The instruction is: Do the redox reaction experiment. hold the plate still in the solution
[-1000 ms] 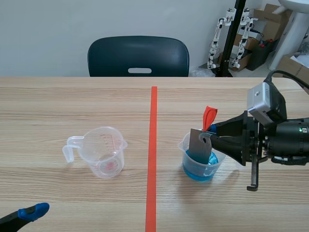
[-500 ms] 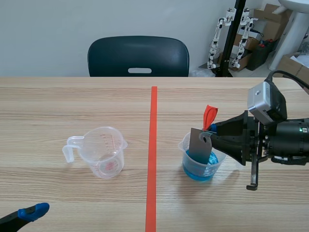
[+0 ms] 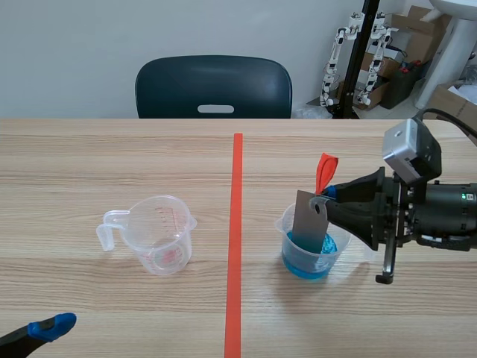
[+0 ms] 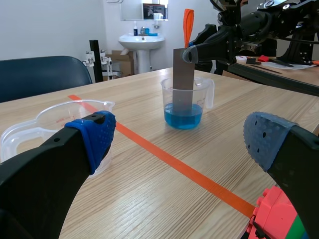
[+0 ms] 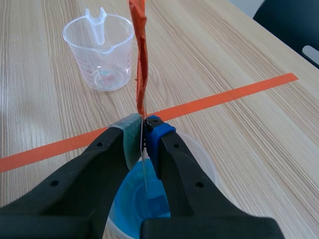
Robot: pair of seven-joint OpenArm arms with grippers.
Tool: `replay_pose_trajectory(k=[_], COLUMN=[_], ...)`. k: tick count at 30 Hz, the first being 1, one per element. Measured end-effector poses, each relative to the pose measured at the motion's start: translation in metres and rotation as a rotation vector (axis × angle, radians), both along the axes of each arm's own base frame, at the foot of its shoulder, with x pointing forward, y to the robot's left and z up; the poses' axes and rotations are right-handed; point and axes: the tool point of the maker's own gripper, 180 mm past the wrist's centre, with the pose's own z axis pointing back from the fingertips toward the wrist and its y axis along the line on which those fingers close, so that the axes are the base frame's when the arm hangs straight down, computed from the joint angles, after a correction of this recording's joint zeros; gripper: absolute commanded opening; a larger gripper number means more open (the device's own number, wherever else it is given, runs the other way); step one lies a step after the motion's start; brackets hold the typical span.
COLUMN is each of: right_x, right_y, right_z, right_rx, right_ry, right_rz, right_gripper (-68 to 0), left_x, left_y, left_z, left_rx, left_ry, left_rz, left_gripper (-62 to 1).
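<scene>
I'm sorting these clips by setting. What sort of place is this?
Probably a robotics lab or workshop: small white robot arms propped near cardboard boxes, a sink, and a wooden table.

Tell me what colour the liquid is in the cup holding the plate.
Bright blue liquid around the plate, clearest in the left wrist view.

Two clear measuring cups stand on the counter (image 3: 112,164): the blue-filled cup (image 3: 309,253) just under the right tool (image 3: 322,203), the second cup (image 3: 160,235) ahead of the left tool (image 4: 180,138). One grey plate (image 3: 307,220) and one orange-red tag (image 3: 323,173) sit between the right tool's fingers. One pink-red block (image 4: 276,219) lies beside the left tool. One dark chair (image 3: 213,87) stands beyond both.
</scene>
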Motion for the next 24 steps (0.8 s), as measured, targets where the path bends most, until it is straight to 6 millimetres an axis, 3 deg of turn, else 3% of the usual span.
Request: replay_pose_trajectory(k=[24], right_x=[0.0049], right_y=[-0.0023], right_z=[-0.0001], right_rx=[0.017], right_ry=[0.037], right_rz=[-0.040], right_gripper=[-64.8], left_x=[0.0000], left_y=[0.0000], left_z=[0.0000], left_rx=[0.000], left_ry=[0.000], left_rz=[0.000], left_gripper=[-6.9])
